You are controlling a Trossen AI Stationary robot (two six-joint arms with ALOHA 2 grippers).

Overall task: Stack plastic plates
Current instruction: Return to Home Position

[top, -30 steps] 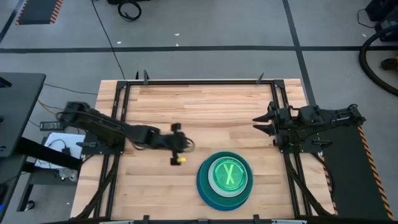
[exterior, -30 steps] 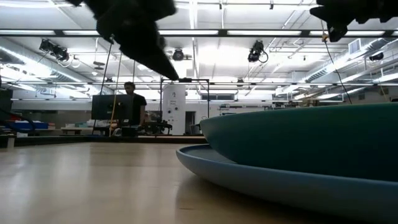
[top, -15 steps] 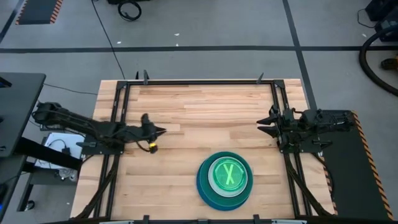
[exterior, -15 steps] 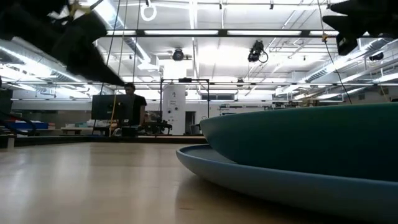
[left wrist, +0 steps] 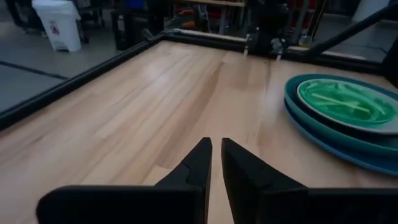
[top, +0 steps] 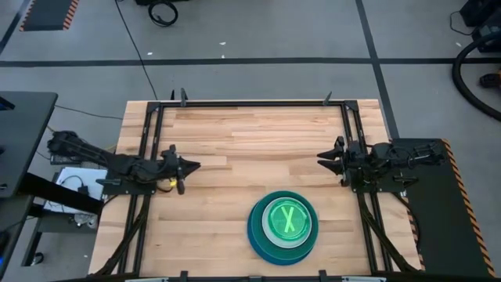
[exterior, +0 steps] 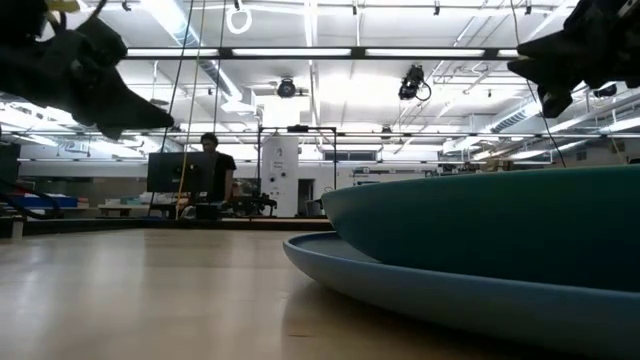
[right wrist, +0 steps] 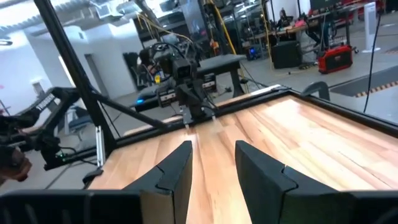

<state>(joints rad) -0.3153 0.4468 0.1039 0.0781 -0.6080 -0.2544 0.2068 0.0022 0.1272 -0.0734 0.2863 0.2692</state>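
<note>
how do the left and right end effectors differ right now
The left end effector sits at the left edge of the table and is shut; the right end effector sits at the right edge and is open. Both are empty, clear of the plate stack, and point toward the table's middle.

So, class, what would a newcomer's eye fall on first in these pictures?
A stack of plates sits on the wooden table, right of centre: bright green on top with a pale X, wide blue at the bottom. The left arm and right arm wait at opposite sides, jaws empty.
</note>
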